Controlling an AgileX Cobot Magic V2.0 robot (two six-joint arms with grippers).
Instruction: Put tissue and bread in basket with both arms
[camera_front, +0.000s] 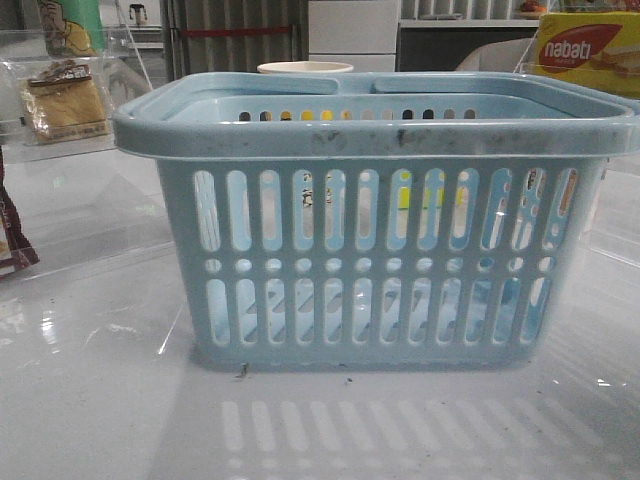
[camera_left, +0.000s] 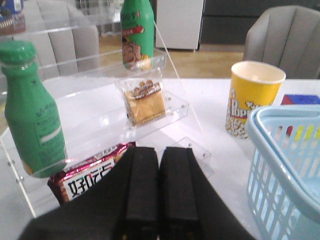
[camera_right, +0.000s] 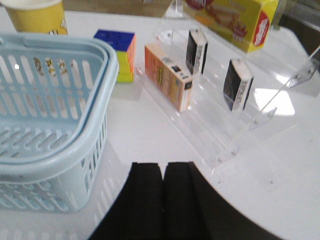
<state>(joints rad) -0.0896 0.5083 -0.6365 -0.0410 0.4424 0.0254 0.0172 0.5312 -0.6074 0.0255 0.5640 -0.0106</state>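
Bread (camera_left: 145, 102) beyond left fingers (camera_left: 142, 185)

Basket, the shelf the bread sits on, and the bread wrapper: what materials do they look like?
Basket: looks like moulded light-blue plastic, matte, with a scuffed, speckled rim and punched slots. Shelf under the bread: clear rigid sheet, probably acrylic; you can see through it, and its edges catch the light. Wrapper: thin clear film, glossy and slightly crinkled, with a dark printed label on top.

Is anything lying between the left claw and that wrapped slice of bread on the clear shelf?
In the left wrist view, clear acrylic shelf steps separate the shut left gripper from the plastic-wrapped tan bread slice; the red snack packet lies partly between them too.
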